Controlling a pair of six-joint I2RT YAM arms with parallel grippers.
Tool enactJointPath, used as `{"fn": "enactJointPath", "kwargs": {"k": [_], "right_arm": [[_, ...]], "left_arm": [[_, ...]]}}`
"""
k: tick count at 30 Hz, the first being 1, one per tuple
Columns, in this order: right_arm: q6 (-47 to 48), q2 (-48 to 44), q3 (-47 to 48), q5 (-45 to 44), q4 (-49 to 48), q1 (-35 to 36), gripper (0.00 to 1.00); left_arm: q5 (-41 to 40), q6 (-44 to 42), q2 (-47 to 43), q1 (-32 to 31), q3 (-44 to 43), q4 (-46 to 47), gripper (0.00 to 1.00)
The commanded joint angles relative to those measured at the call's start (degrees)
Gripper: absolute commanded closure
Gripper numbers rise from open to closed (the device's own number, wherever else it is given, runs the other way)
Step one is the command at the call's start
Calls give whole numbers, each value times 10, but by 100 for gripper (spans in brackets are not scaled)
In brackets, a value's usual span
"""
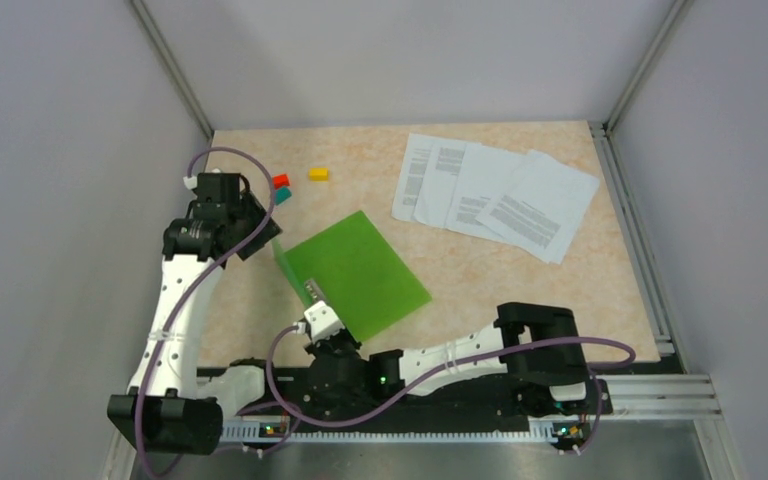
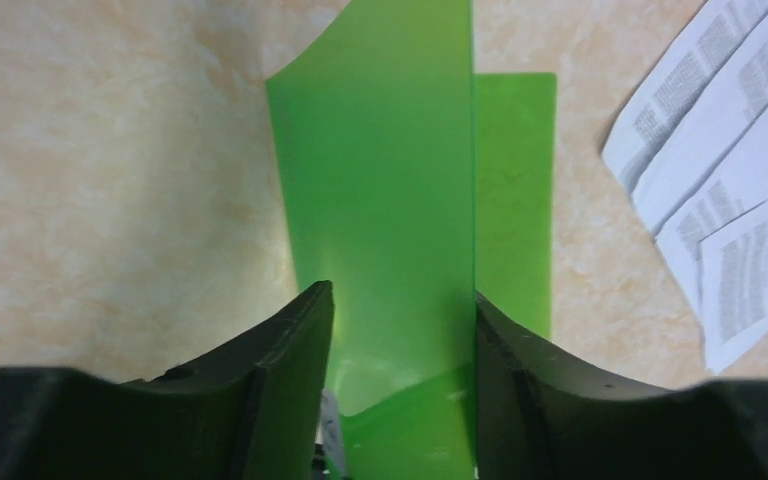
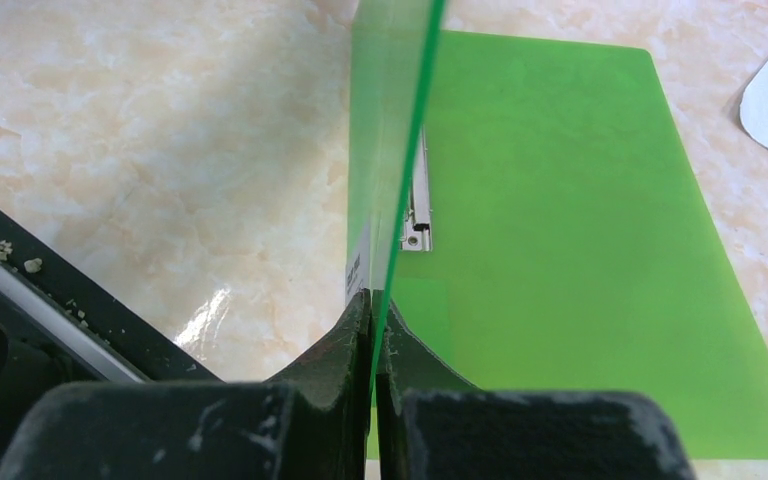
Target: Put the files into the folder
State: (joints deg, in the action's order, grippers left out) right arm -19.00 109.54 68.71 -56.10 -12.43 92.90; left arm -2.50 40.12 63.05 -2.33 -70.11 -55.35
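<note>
While its front cover stands upright, folder (image 1: 365, 275): back cover lies flat on the bench (image 1: 520, 290), metal clip (image 3: 420, 200) showing at the spine
right gripper (image 3: 373, 300): squeezed tight on the raised cover's near edge
left gripper (image 2: 403, 297): fingers spread wide at the cover's far end, green sheet across the gap, not pinched
files (image 1: 495, 190): fanned out flat, far right, well apart from the folder
extras: red block (image 1: 281, 181), teal block (image 1: 282, 197), yellow block (image 1: 318, 174) beyond the folder

folder (image 3: 560, 250) of glossy translucent plastic with metal clip (image 3: 420, 215); files (image 1: 495, 190) matt paper.
</note>
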Motion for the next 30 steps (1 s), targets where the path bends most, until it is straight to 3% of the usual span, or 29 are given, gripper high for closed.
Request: {"fn": "enactJointPath", "kwargs": {"k": [1, 3, 4, 8, 10, 13, 18, 23, 30], "right_arm": [[21, 12, 37, 4, 41, 13, 100], [23, 11, 46, 9, 51, 17, 96], [22, 9, 49, 13, 57, 18, 88], [4, -4, 59, 47, 92, 27, 41], [-8, -18, 58, 80, 115, 32, 25], [-30, -54, 46, 132, 156, 51, 14], [-65, -148, -14, 268, 158, 71, 7], [-81, -240, -43, 343, 166, 77, 5], [-124, -324, -33, 296, 242, 50, 1]], "left_arm": [[-29, -27, -28, -1, 15, -11, 54], [-28, -39, -31, -1, 20, -12, 66], [-28, -43, -32, -1, 24, -11, 72], [-10, -56, -37, -1, 30, -2, 98], [4, -58, -42, -1, 31, 7, 100], [31, -56, -50, -1, 31, 23, 100], [108, -48, -52, -1, 33, 50, 100], [176, -35, -55, -2, 41, 75, 100], [247, -20, -69, -3, 76, 120, 100]]}}
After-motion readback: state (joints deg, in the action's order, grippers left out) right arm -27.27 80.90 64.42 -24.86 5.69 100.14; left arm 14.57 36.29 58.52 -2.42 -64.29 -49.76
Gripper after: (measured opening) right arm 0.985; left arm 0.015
